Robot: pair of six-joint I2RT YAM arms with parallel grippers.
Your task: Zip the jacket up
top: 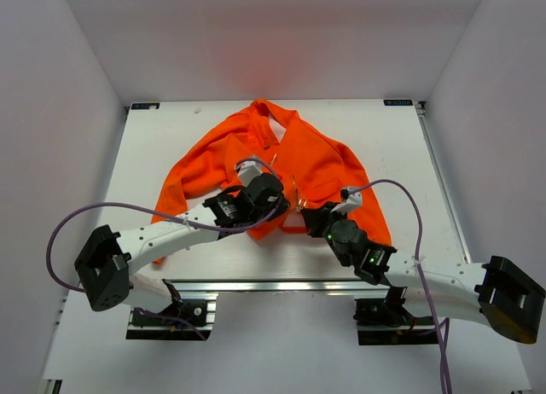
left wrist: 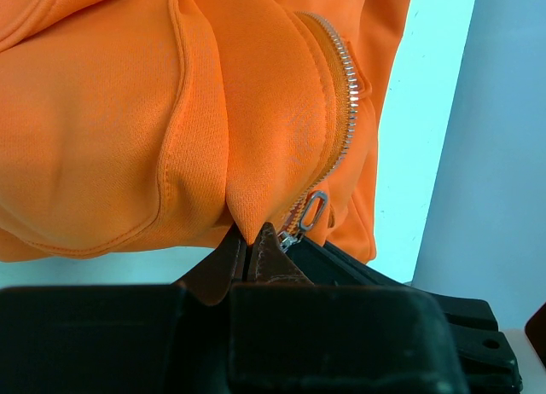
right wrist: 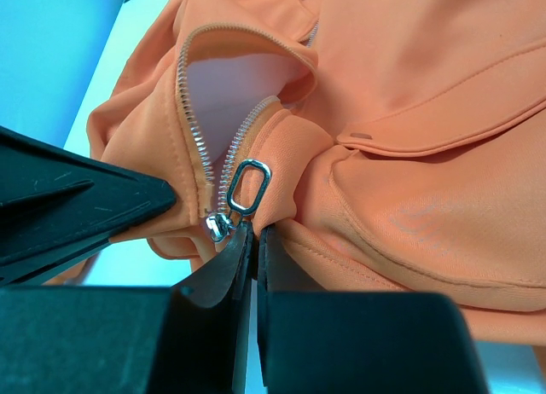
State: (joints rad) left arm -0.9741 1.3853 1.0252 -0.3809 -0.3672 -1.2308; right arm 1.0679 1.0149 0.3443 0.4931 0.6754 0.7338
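Here's the jacket (top: 316,159), bright orange, spread on the white table (top: 171,138) with its collar up at 12 o'clock and its sleeves trailing down toward 8 and 4 o'clock. Both arms are in at the hem, around 6 o'clock of the garment. The left gripper (top: 286,205) reaches in from 8 o'clock and the right gripper (top: 305,211) from 4 o'clock, tips almost meeting. From the left wrist, the left gripper (left wrist: 249,249) is pressed together on a pointed fold of orange fabric, with the silver zipper pull (left wrist: 314,211) dangling just beside it at 2 o'clock and the zipper teeth (left wrist: 348,95) running up toward 12. From the right wrist, the right gripper (right wrist: 254,240) is pinching the jacket's bottom edge directly under the zipper pull (right wrist: 247,185), which stands upright just above the tips. The zipper teeth (right wrist: 192,121) part above it, showing pale pink lining (right wrist: 230,83), and the left gripper (right wrist: 77,206) pokes in from 9 o'clock, touching the fabric.
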